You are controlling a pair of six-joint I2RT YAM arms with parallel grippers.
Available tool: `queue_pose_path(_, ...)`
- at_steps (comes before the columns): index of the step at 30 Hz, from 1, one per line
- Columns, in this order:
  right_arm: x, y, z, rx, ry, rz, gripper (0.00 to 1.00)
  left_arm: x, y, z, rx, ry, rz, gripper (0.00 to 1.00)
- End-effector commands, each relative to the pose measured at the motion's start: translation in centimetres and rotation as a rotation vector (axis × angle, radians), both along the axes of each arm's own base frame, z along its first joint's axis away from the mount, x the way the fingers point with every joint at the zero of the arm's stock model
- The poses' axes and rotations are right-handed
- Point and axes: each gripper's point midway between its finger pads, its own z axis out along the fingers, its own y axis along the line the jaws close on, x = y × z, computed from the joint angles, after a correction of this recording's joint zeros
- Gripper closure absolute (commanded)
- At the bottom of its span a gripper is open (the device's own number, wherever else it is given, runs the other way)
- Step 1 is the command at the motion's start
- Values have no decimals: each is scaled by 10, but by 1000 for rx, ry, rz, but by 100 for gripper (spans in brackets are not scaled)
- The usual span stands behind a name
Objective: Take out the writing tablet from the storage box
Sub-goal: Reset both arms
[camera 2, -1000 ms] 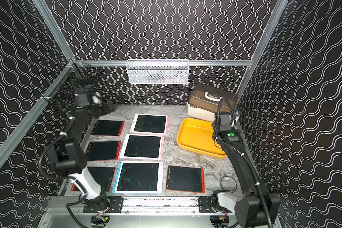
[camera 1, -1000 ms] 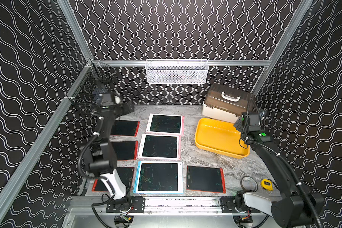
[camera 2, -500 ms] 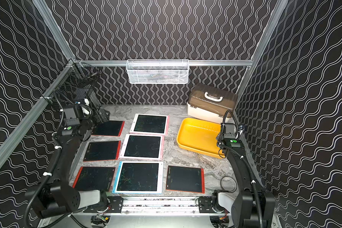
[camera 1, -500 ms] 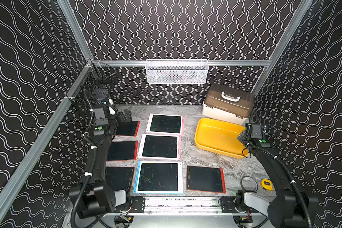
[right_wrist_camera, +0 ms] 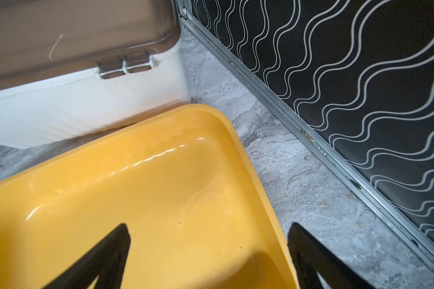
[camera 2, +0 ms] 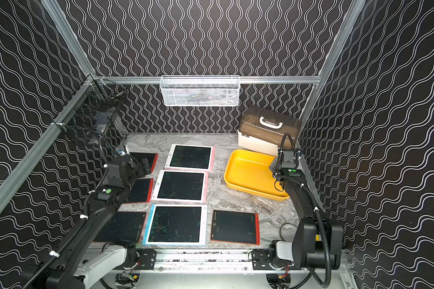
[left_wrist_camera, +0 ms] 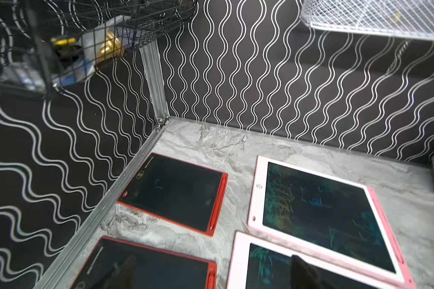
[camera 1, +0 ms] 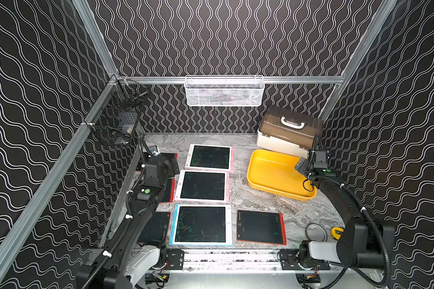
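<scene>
The yellow storage box (camera 1: pixel 271 172) (camera 2: pixel 248 172) sits at the right of the table, and its inside (right_wrist_camera: pixel 161 187) shows nothing in it. Several writing tablets lie flat on the table outside it: two pink-framed ones (camera 1: pixel 209 157) (camera 1: pixel 202 186), a blue-framed one (camera 1: pixel 201 224) and red-framed ones (camera 1: pixel 260 227) (left_wrist_camera: pixel 173 192). My right gripper (camera 1: pixel 301 167) (right_wrist_camera: pixel 208 225) hangs open over the box's right rim, one finger on each side of it. My left gripper (camera 1: pixel 172 162) (left_wrist_camera: pixel 211 260) is open above the left tablets, holding nothing.
A cream case with a brown lid (camera 1: pixel 288 130) stands right behind the box. A white wire basket (camera 1: pixel 223 91) hangs on the back wall and a black one (camera 1: pixel 120 120) on the left wall. A yellow tape measure (camera 1: pixel 337 231) lies front right.
My left arm has drawn back, bringing its gripper toward the front over the left tablets. My right gripper has dropped toward the box's right rim. Both stayed open.
</scene>
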Motion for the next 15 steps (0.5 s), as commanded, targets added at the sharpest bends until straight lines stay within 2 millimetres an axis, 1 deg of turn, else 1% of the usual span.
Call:
queue_pose_path(1,2,1,5,-8,-56,9,0,-14,2,-6,30,-56,65,1)
queue_pose_path(3,-4,-1,3,-24,-76,6,0,-24,0,-22,34,-73,72,1)
queue_pose_path(5,-13,-4,3,-47,-108,-8,0,-24,-1,-32,92,-116,55,1)
queue_pose_path(6,-18,-6,4,-65,-124,-11,0,-18,-2,-35,149,-139,27,1)
queue_pose_path(8,-28,-10,4,-101,-145,-23,0,-6,-7,-49,229,-143,-13,1)
queue_pose_path(10,-35,-10,4,-130,-175,-7,0,10,-8,-65,288,-140,-15,1)
queue_pose_path(11,-36,-9,3,-135,-192,6,0,17,-7,-75,296,-139,-6,1)
queue_pose_path(13,-38,-4,-2,-133,-220,40,0,32,-7,-101,285,-122,0,1)
queue_pose_path(15,-34,5,-11,-121,-223,108,0,44,-9,-116,287,-116,-6,1)
